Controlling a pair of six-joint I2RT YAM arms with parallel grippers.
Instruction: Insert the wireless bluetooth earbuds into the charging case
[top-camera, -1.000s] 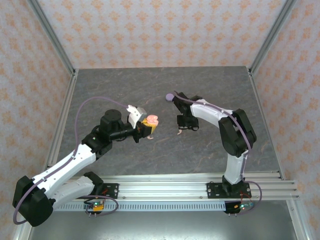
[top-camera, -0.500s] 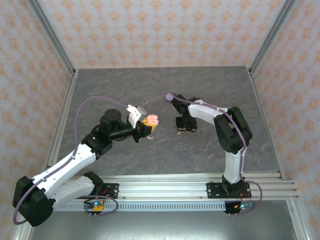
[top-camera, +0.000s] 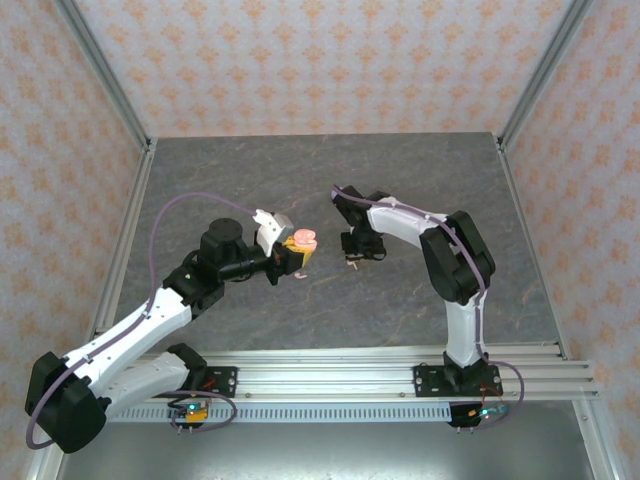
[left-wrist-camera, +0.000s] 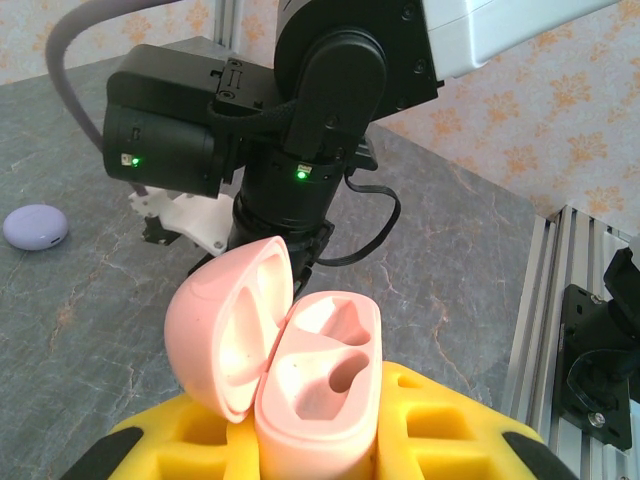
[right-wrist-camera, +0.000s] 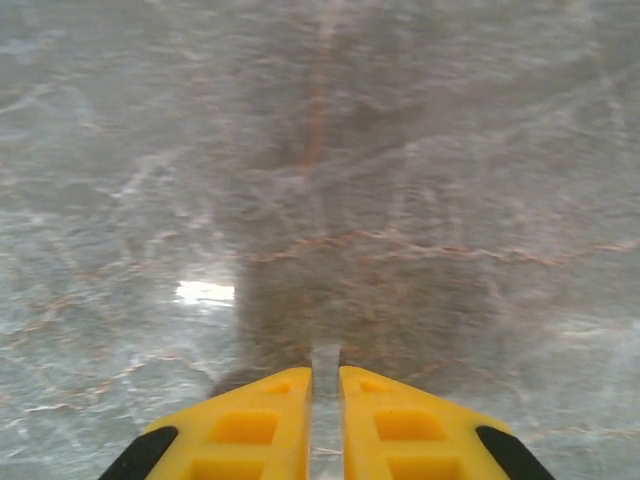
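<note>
So the left fingers (left-wrist-camera: 455, 425) were clamped on the open pale pink round charging case (left-wrist-camera: 318, 385), empty sockets up, and the right fingers (right-wrist-camera: 250, 425), with nothing between them, hung near on its right.

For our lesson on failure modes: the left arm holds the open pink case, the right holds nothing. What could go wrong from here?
The right gripper has no earbud at its fingertips; one picked up could slip or twist.
The case is held in the air by the left gripper, lid open; pushing could shift it.
Its two wells are shaped, so a misturned earbud might jam.
</note>
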